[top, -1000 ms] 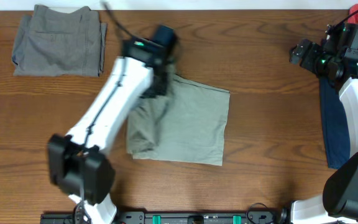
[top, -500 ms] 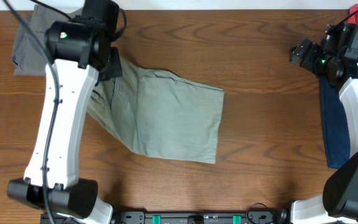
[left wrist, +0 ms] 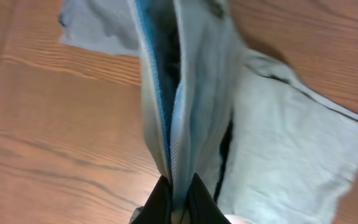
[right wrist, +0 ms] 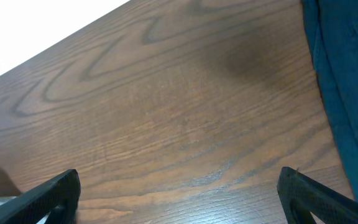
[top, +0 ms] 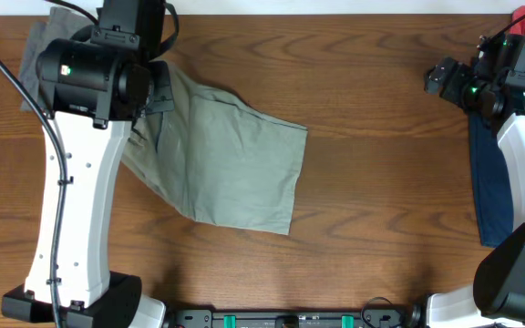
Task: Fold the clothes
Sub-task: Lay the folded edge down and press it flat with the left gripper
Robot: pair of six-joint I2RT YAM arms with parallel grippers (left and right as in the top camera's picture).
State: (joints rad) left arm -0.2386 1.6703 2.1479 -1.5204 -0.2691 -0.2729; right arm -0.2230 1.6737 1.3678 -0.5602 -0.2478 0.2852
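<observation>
The pale khaki-green shorts (top: pixel 235 159) lie spread left of the table's middle, with one edge lifted toward the far left. My left gripper (top: pixel 158 91) is shut on that raised edge. In the left wrist view the bunched fabric (left wrist: pixel 185 93) runs up from between its black fingertips (left wrist: pixel 178 190). Darker grey shorts (top: pixel 33 55) lie at the far left corner, mostly hidden under the left arm. At the right edge a navy garment (top: pixel 488 187) lies on the table. My right gripper (top: pixel 440 77) hovers open over bare wood (right wrist: pixel 179 186), the navy cloth (right wrist: pixel 347 93) to its right.
The left arm (top: pixel 71 200) stretches from the front edge across the table's left side. The right arm's base (top: pixel 518 273) stands at the front right. A black rail (top: pixel 290 319) runs along the front edge.
My left gripper has swung to the far left, dragging the khaki shorts' edge with it. The shorts have opened out and slid left. The right arm has not moved.
</observation>
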